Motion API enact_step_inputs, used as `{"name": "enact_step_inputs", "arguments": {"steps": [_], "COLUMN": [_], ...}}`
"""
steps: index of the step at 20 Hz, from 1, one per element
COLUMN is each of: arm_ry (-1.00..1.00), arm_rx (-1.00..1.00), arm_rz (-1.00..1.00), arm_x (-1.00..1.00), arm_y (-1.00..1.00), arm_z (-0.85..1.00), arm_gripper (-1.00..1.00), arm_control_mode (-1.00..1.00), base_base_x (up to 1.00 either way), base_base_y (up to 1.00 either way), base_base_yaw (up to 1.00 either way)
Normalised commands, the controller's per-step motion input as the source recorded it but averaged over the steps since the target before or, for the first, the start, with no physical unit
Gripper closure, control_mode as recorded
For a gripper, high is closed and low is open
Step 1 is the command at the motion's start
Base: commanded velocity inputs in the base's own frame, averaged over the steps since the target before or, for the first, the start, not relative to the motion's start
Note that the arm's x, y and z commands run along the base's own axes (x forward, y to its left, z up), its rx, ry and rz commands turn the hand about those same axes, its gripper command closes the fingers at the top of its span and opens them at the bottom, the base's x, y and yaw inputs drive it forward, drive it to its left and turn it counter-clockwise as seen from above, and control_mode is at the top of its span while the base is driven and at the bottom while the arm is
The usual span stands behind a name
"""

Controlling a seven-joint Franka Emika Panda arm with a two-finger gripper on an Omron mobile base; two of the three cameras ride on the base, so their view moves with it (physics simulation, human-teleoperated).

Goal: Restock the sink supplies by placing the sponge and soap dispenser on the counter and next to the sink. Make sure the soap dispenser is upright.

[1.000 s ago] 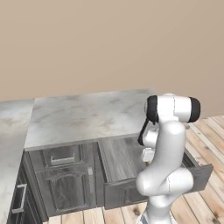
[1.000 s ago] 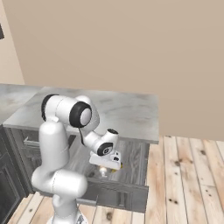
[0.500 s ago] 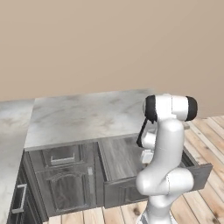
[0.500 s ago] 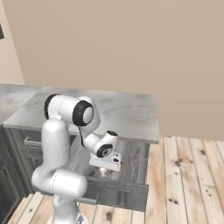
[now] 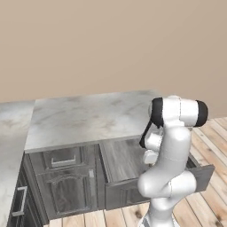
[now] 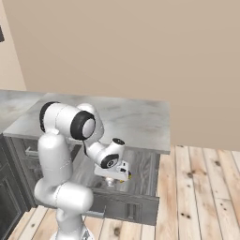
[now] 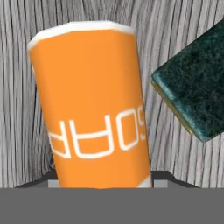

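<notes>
The soap dispenser (image 7: 92, 100), an orange bottle with white "SOAP" lettering, lies on the grey wood floor of the open drawer (image 6: 143, 164). My gripper (image 7: 103, 180) is shut on it, a dark fingertip showing at each side of its near end. Just right of the bottle lies the sponge (image 7: 194, 83), dark green face up with a yellow edge, untouched. From the right base view the gripper (image 6: 113, 179) reaches down into the drawer, with a bit of yellow sponge (image 6: 128, 177) beside it. The sink is out of view.
The marbled counter (image 5: 88, 117) runs above the drawer (image 5: 122, 157) and dark cabinets (image 5: 62, 186). A beige wall stands behind it. Wooden floor (image 6: 201, 187) lies to the right of the cabinets.
The jaws have gone from wide open to closed on the soap dispenser. The hand has stayed at about the same height in the drawer.
</notes>
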Motion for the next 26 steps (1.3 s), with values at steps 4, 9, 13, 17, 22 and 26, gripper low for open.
{"name": "enact_step_inputs", "arguments": {"steps": [4,9,13,17,22,26], "arm_ry": [-0.2,-0.07,0.0,0.0,0.0,0.0], "arm_rx": [0.0,0.0,0.0,0.0,0.0,0.0], "arm_rz": [0.01,0.0,0.0,0.0,0.03,0.04], "arm_x": [-0.73,-0.51,-0.29,-0.29,-0.43,-0.2], "arm_y": [-0.05,0.0,-0.14,-0.22,-0.06,0.0], "arm_z": [0.99,1.0,1.0,1.0,1.0,1.0], "arm_gripper": [1.0,1.0,1.0,1.0,1.0,1.0], "arm_control_mode": [-1.0,-1.0,-1.0,-1.0,-1.0,-1.0], "base_base_x": [0.0,0.0,0.0,0.0,0.0,0.0], "base_base_y": [0.0,0.0,0.0,0.0,0.0,0.0], "base_base_yaw": [0.0,0.0,0.0,0.0,0.0,0.0]}}
